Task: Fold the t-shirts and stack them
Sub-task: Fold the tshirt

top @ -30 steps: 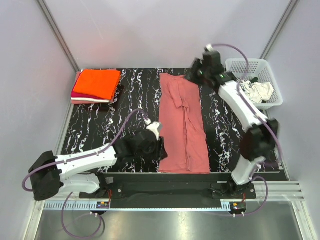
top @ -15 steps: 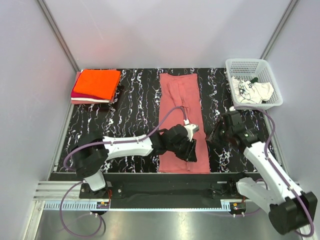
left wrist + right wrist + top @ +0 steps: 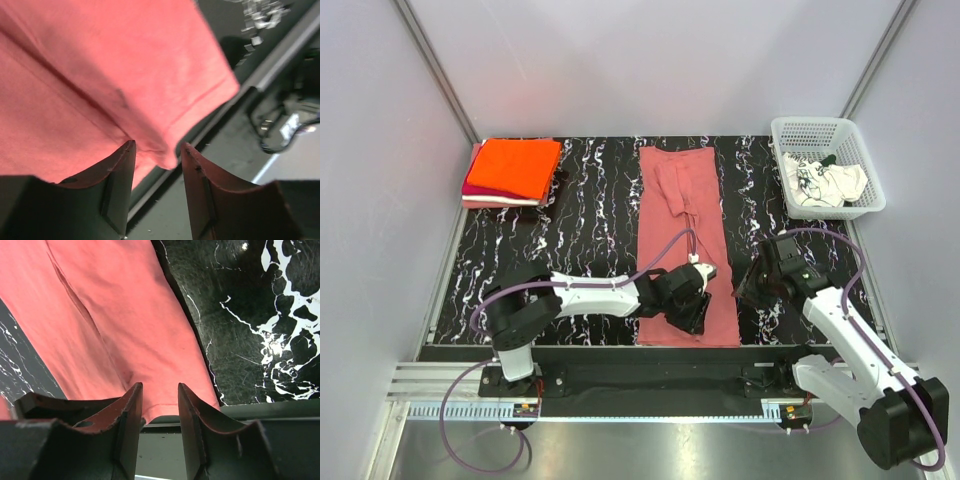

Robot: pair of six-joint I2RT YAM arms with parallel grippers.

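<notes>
A dusty rose-red t-shirt (image 3: 685,225) lies folded into a long strip down the middle of the table. My left gripper (image 3: 694,320) is open just above its near hem, and the hem corner shows between the jaws in the left wrist view (image 3: 157,150). My right gripper (image 3: 741,289) is open beside the shirt's near right edge, and its wrist view (image 3: 160,392) looks onto the hem (image 3: 125,325). An orange tee on a magenta one (image 3: 514,166) sits stacked at the back left. A white tee with black print (image 3: 826,183) lies in the basket.
The white mesh basket (image 3: 815,128) stands at the back right corner. The table's near edge and a metal rail (image 3: 650,385) run just below the shirt's hem. Black marble tabletop (image 3: 585,215) shows between the stack and the shirt.
The right arm swung from the shirt's far end to its near right edge. The left gripper moved from left of the shirt onto it, then down to the near hem.
</notes>
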